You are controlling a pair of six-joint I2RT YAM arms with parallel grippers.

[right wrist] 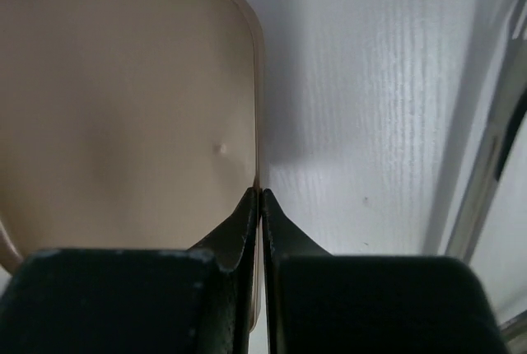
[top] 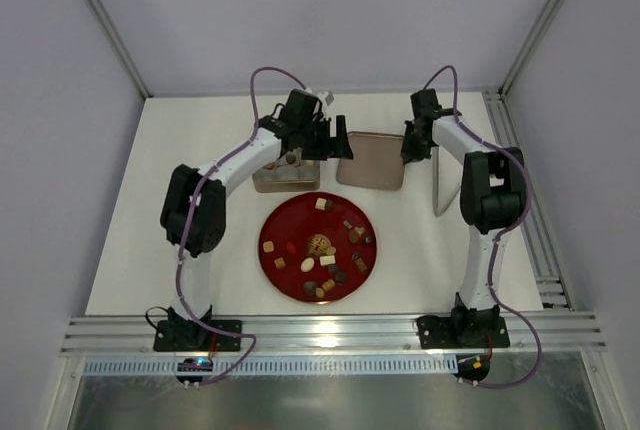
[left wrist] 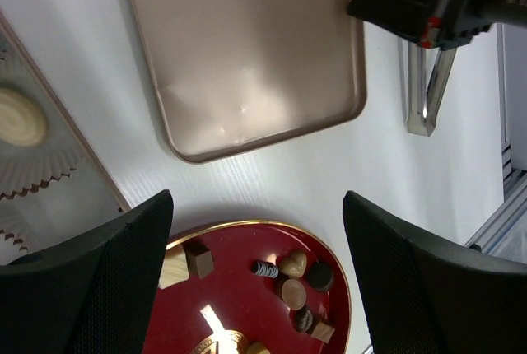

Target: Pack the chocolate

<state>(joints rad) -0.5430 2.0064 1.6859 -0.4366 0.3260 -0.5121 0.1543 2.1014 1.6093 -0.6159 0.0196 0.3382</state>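
Observation:
Several small chocolates (top: 327,260) lie scattered on a red plate (top: 275,222) in the middle of the table. In the left wrist view a dark, a tan and a striped chocolate (left wrist: 294,292) rest on the plate (left wrist: 239,288). My left gripper (top: 318,140) hangs above the plate's far rim, its jaws (left wrist: 257,206) wide open and holding nothing. A cream chocolate (left wrist: 18,117) sits in a white paper cup in the box (top: 283,178) to the left. My right gripper (top: 412,150) is shut on the right rim of a flat tan tray (right wrist: 123,99); its fingertips (right wrist: 261,193) pinch that edge.
The tan tray (top: 372,162) lies behind the plate, beside the box of paper cups (left wrist: 49,181). Metal tongs (top: 440,185) lie right of the tray, near the right arm. An aluminium rail (top: 530,210) runs along the table's right edge.

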